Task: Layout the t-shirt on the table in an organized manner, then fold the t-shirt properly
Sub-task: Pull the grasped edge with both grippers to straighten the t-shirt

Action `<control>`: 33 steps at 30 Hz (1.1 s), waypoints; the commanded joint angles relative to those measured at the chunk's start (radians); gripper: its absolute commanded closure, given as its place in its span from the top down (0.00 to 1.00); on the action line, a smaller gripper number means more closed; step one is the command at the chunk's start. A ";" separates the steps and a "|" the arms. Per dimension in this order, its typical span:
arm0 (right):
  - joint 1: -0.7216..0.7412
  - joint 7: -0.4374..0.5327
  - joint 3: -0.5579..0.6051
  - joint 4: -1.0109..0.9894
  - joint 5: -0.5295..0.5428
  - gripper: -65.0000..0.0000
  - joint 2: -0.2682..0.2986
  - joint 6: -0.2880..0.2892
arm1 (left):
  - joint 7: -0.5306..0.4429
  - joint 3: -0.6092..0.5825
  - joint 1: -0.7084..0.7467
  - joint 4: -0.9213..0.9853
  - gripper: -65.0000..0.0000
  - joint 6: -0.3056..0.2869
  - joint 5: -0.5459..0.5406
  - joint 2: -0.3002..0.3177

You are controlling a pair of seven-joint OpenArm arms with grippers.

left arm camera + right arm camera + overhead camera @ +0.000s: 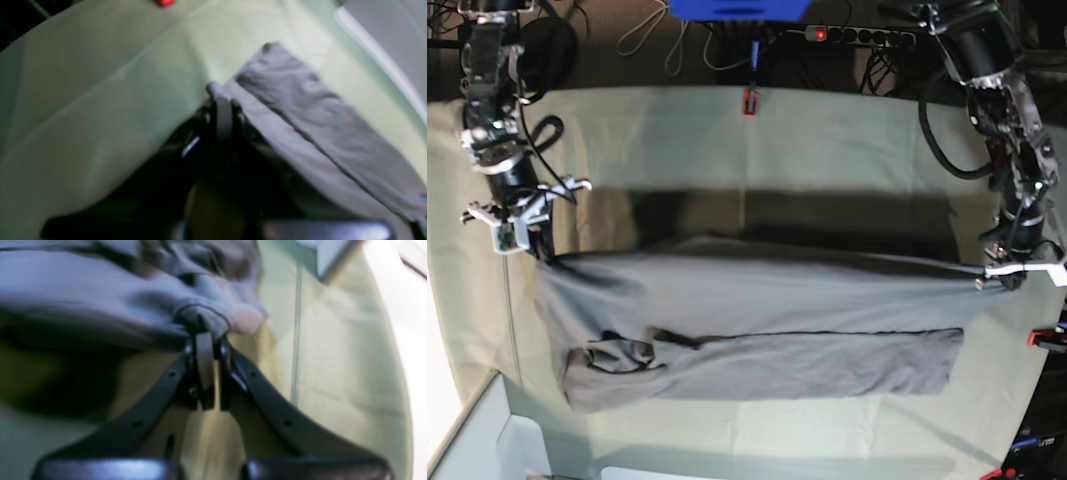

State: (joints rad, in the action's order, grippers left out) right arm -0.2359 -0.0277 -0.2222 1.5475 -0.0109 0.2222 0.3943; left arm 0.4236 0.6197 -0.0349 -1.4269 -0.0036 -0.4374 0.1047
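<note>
The dark grey t-shirt point(757, 320) hangs stretched between both grippers, its upper edge lifted above the pale green table point(827, 150) and its lower part lying on it. My left gripper point(999, 277) is shut on the shirt's right end; in the left wrist view the gripper point(223, 100) pinches a corner of the t-shirt point(317, 123). My right gripper point(539, 250) is shut on the shirt's left end; in the right wrist view the gripper point(208, 340) clamps a bunched fold of the t-shirt point(116, 290). The collar point(617, 355) lies at the lower left.
A red clip point(749, 103) sits at the table's far edge, another red clip point(1039, 338) at the right edge. A power strip point(857, 36) and cables lie behind the table. A white box point(487, 440) stands at the front left corner.
</note>
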 commanded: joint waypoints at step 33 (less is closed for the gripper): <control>0.409 -0.021 0.117 -0.448 0.002 0.15 0.018 0.081 | 0.097 0.121 -0.161 0.131 0.02 -0.002 0.002 -0.013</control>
State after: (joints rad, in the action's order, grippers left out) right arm 0.1501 -0.0807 -0.1009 1.0836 -0.0212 0.2298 0.4747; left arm 0.5415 0.7403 -0.1806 -1.2797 0.0002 -0.4305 0.0780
